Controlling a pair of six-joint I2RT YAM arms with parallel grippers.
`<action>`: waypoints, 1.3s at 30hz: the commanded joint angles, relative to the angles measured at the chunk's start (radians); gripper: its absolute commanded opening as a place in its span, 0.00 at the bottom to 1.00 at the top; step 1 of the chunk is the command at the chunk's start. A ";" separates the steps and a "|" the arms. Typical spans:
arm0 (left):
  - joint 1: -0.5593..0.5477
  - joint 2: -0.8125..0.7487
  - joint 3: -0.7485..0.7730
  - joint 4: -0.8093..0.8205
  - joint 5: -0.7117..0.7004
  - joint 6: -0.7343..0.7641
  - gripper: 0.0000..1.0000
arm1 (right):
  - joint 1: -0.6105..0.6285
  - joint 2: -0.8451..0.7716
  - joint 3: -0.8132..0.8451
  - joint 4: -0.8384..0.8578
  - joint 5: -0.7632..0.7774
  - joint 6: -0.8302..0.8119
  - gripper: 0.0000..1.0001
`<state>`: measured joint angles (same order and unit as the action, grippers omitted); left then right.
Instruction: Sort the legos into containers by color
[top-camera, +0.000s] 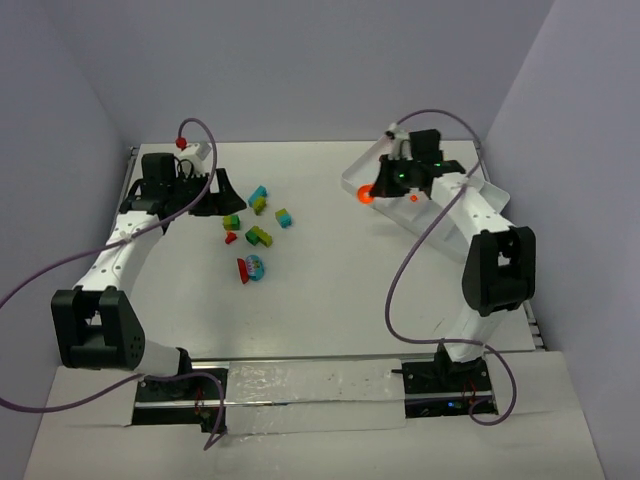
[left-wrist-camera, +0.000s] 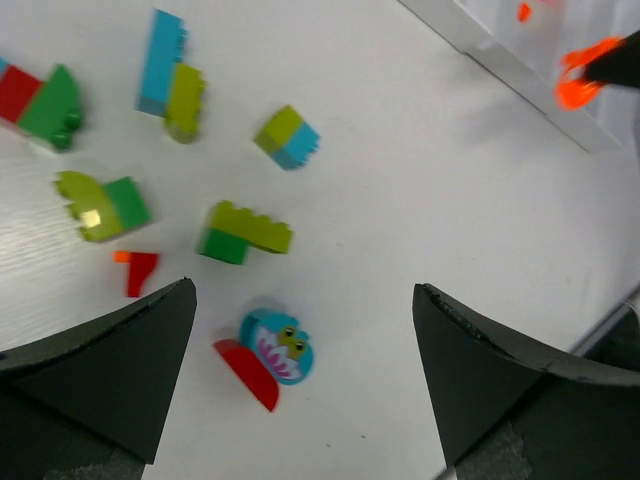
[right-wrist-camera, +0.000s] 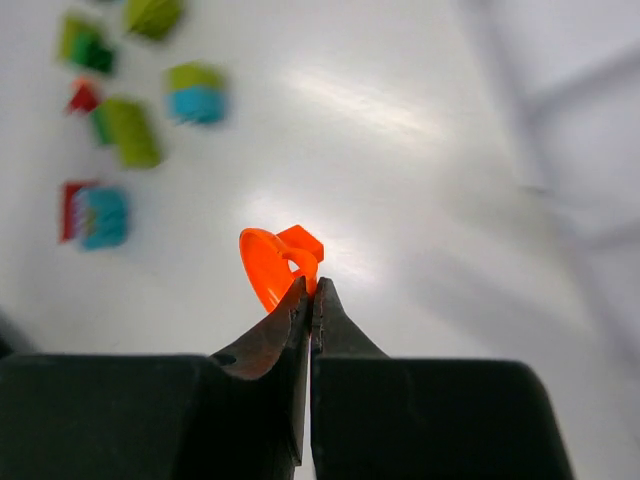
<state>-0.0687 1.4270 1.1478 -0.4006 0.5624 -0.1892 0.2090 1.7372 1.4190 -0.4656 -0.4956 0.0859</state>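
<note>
My right gripper is shut on the thin edge of an orange lego, a small dish-like piece with a block on it. In the top view the gripper holds this lego in the air at the left end of the white tray of containers. Another orange piece lies in the tray. My left gripper hangs open above the loose legos, nothing between its fingers. Just below it lie a round cyan piece with a frog print and a red half-disc.
More legos lie on the table: a green and yellow-green one, a small red one, a yellow-green and cyan one, a long cyan one and a red and green one. Purple walls close in the table.
</note>
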 joint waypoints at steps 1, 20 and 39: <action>0.016 -0.007 -0.016 0.045 -0.140 0.065 0.99 | -0.141 -0.034 0.018 -0.022 0.134 -0.074 0.00; 0.190 0.264 0.015 0.068 -0.117 0.065 0.99 | -0.309 0.398 0.353 -0.104 0.276 -0.140 0.00; 0.118 0.319 -0.083 0.143 -0.118 0.220 0.46 | -0.326 0.358 0.385 -0.156 0.207 -0.101 0.75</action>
<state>0.0995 1.7691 1.0822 -0.3153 0.4526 -0.0629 -0.1093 2.1784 1.7618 -0.5751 -0.2556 -0.0389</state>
